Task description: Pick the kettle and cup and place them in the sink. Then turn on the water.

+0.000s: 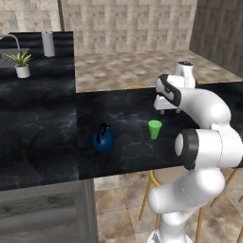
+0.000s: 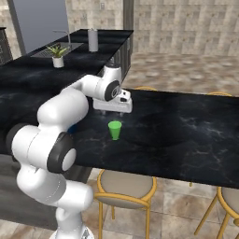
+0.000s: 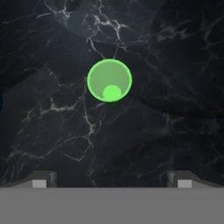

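A small bright green cup point(image 1: 154, 129) point(image 2: 115, 130) stands upright on the black marble counter point(image 1: 128, 109). From above, the hand view looks down into the cup point(image 3: 109, 80). My gripper point(image 1: 170, 112) point(image 2: 112, 110) point(image 3: 111, 181) hovers open above the counter, just behind the cup and off to one side of it, holding nothing. The dark-blue kettle point(image 1: 102, 139) with its black arched handle sits to the left of the cup, near the counter's front edge. The sink point(image 1: 6, 56) point(image 2: 46, 51) and its slim curved faucet point(image 1: 15, 41) point(image 2: 66, 33) are far off at the back left.
A white pot with a green plant point(image 1: 21, 64) point(image 2: 58, 56) and a tall pale cylinder point(image 1: 48, 43) point(image 2: 93, 40) stand near the sink. Stools with yellow legs point(image 2: 126, 186) point(image 1: 159, 178) are tucked under the counter's front edge.
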Controlling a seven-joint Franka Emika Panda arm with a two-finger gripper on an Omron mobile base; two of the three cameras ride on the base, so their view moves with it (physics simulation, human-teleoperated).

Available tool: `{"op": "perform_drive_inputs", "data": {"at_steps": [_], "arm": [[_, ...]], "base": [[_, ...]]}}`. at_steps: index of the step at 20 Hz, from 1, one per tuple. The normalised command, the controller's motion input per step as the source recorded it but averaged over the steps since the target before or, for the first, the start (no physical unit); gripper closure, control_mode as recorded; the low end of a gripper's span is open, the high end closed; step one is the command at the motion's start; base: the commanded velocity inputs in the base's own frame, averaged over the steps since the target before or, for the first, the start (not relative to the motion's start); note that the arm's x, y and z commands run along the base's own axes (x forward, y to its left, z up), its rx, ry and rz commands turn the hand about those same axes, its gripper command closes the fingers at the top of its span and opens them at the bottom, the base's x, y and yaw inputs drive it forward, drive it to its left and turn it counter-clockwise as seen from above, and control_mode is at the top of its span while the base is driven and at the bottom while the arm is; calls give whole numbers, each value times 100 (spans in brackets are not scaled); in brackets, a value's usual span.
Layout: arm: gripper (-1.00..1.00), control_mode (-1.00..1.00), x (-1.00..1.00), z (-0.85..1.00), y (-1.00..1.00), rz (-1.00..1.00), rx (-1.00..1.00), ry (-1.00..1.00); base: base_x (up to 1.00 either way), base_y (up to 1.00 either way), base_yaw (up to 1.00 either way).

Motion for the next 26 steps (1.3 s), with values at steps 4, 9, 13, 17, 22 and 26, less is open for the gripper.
{"op": "perform_drive_inputs", "data": {"at_steps": [4,9,13,17,22,26], "arm": [[-100,-100,27,-17,-4,0,0,1],[-100,-100,26,-16,-3,0,0,1],[-100,-100,25,-13,0,0,0,0],[-100,-100,21,-13,0,0,0,0],[-100,-100,19,-12,0,0,0,1],[-100,-100,19,-11,0,0,0,1]], "base": [[0,0,0],[0,0,0],[0,0,0],[0,0,0],[0,0,0],[0,0,0]]}}
